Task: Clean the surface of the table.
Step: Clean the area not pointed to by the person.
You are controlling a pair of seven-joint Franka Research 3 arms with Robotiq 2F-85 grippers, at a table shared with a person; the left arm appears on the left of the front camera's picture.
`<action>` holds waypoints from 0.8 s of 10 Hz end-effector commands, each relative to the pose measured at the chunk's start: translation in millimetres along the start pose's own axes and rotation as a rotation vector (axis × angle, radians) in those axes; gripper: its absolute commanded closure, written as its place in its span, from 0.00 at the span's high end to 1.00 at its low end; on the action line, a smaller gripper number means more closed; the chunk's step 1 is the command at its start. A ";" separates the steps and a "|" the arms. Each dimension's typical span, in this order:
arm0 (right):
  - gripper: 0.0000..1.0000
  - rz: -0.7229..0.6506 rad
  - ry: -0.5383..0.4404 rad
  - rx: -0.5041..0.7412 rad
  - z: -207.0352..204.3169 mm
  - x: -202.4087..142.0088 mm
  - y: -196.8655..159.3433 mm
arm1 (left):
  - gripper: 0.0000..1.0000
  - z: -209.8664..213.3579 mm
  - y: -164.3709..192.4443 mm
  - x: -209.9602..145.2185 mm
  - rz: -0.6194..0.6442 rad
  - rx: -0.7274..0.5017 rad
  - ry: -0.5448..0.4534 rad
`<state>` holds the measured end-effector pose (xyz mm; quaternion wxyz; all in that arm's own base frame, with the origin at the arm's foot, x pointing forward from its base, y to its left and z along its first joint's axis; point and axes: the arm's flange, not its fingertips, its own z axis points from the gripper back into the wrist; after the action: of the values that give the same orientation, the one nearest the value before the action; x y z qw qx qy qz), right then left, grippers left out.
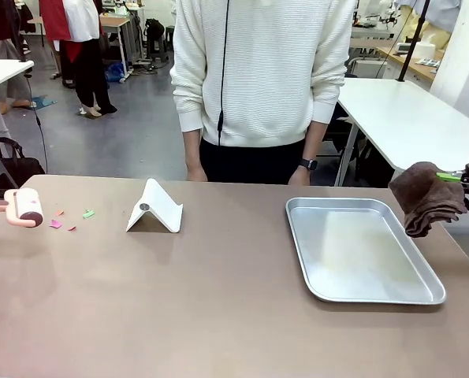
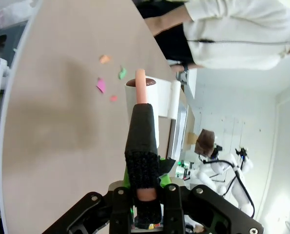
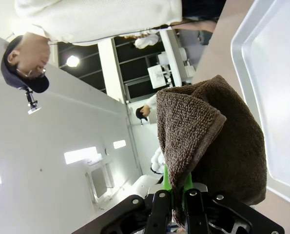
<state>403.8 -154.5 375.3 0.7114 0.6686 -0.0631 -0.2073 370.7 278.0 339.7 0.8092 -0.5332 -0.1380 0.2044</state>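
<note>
The taupe-brown table (image 1: 218, 299) carries a few small coloured paper scraps (image 1: 68, 218) near its far left. A pink lint roller (image 1: 25, 207) hovers just left of them. In the left wrist view, my left gripper (image 2: 145, 195) is shut on the black-wrapped handle of the roller (image 2: 142, 102), and the scraps (image 2: 108, 80) lie just beyond its head. At the right edge, my right gripper (image 1: 467, 179) is shut on a folded brown cloth (image 1: 429, 197) that hangs above the table beside the tray. From the right wrist, the cloth (image 3: 208, 136) drapes over my right gripper (image 3: 178, 197).
A shallow silver tray (image 1: 360, 248) lies on the table's right half, with nothing in it. A white folded stand (image 1: 155, 208) sits left of centre, near the scraps. A person in a white sweater (image 1: 258, 71) stands at the far edge, hands down behind it.
</note>
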 end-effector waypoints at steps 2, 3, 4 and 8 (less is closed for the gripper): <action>0.07 -0.007 0.009 0.016 2.6 -1.8 2.9 | 0.22 -10.7 5.1 25.9 0.062 0.011 -0.027; 0.07 -0.007 0.009 0.016 2.6 -1.8 2.9 | 0.22 -13.4 9.1 30.3 0.076 0.018 -0.039; 0.07 -0.007 0.009 0.016 2.6 -1.8 2.9 | 0.22 -17.6 15.3 33.9 0.065 0.055 -0.068; 0.07 -0.007 0.009 0.016 2.6 -1.8 2.9 | 0.22 -35.3 33.3 33.9 0.077 0.108 -0.052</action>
<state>403.8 -154.5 375.2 0.7113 0.6687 -0.0631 -0.2073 408.3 282.1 299.9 0.8251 -0.4909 -0.1237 0.2507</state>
